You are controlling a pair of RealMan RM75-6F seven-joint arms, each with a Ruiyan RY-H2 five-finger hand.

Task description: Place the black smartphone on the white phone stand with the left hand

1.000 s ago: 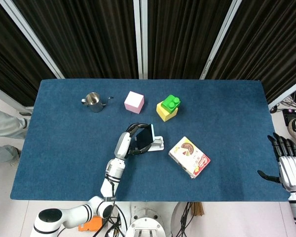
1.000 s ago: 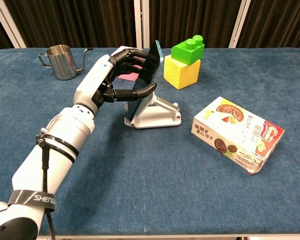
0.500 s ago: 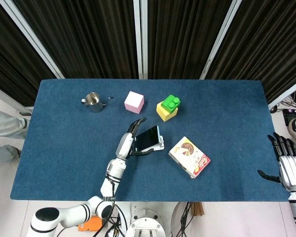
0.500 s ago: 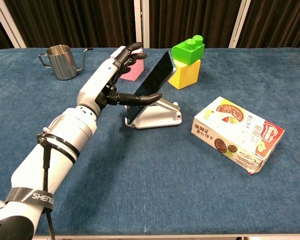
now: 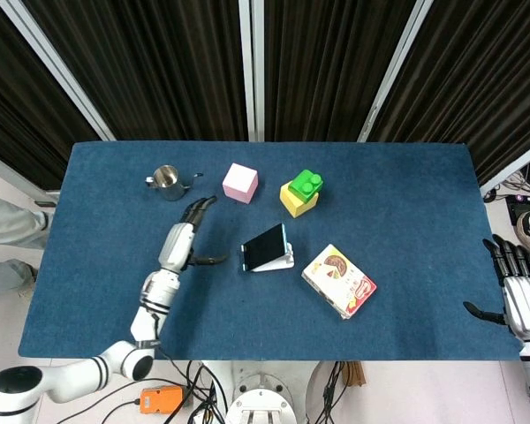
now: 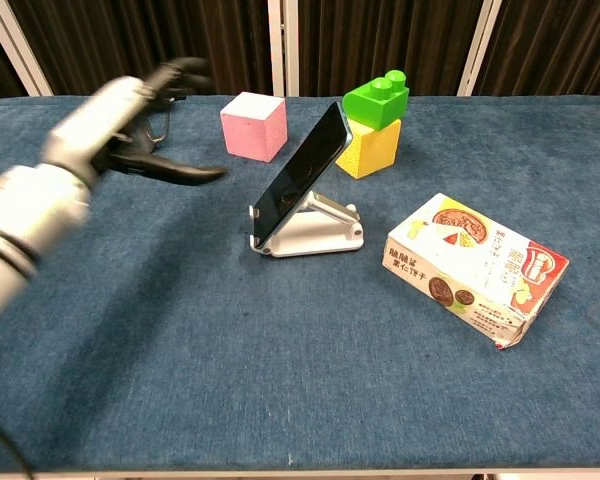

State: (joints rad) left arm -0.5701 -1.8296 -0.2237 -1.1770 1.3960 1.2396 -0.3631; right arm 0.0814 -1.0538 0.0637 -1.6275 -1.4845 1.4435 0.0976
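The black smartphone (image 5: 265,246) (image 6: 302,173) leans tilted on the white phone stand (image 5: 277,261) (image 6: 320,230) near the table's middle, with nothing touching it. My left hand (image 5: 184,237) (image 6: 130,125) is well to the left of the stand, fingers spread and empty; it shows blurred in the chest view. Off the table's right edge hangs my right hand (image 5: 521,299), fingers apart and holding nothing.
A steel pitcher (image 5: 167,182) sits at the back left, partly hidden by my hand in the chest view. A pink cube (image 5: 240,182) (image 6: 253,125) and a yellow block with a green brick on top (image 5: 301,192) (image 6: 372,120) stand behind the stand. A snack box (image 5: 339,281) (image 6: 474,268) lies to its right.
My left hand has let go of the smartphone and swung away to the left. The phone stays leaning on the stand. The right hand has not moved.
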